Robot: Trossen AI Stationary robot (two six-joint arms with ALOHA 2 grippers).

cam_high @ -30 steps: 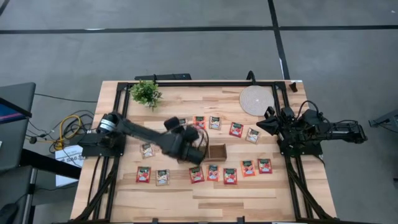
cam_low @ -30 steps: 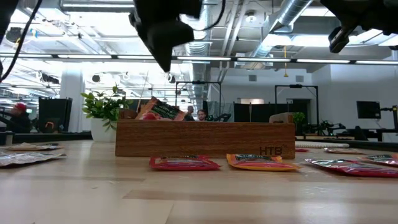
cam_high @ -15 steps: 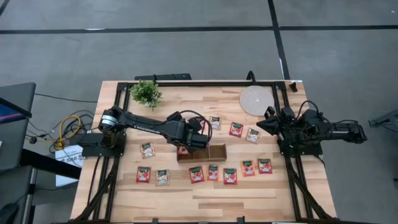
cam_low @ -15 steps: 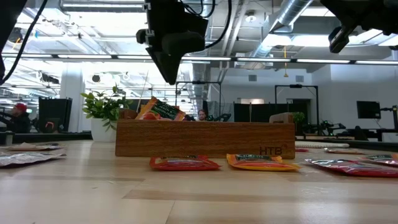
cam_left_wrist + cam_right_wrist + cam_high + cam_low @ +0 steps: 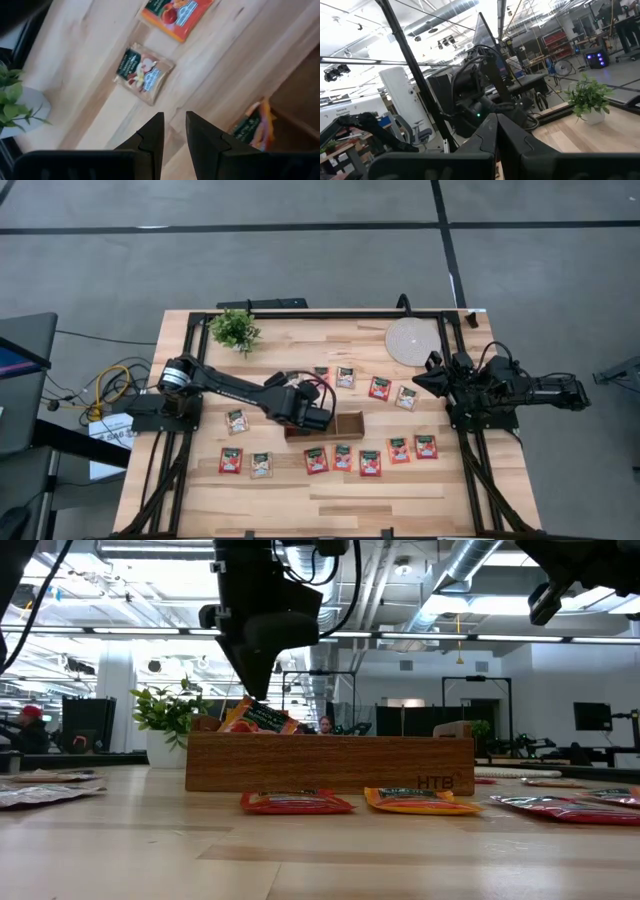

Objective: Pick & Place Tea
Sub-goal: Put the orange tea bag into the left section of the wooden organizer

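Left gripper (image 5: 312,420) had swung back above the tray's (image 5: 330,764) left compartment, fingers narrowly parted and empty; an orange sachet (image 5: 255,718) leaned inside (presumably just delivered). Other sachets (image 5: 343,457) lay around the tray, unobstructed; plant (image 5: 235,330) stood well apart. Right gripper (image 5: 428,378) waited closed.

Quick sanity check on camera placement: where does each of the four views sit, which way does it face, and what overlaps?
High: overhead, straight down; both arms, table.
Low: table height, level across; wooden tray, left tool above it.
Left wrist: past its narrowly parted fingers at sachets on wood.
Right wrist: right tool shut, parked at the table's right side, facing the room and potted plant.
Shared: plant and tray also in high.
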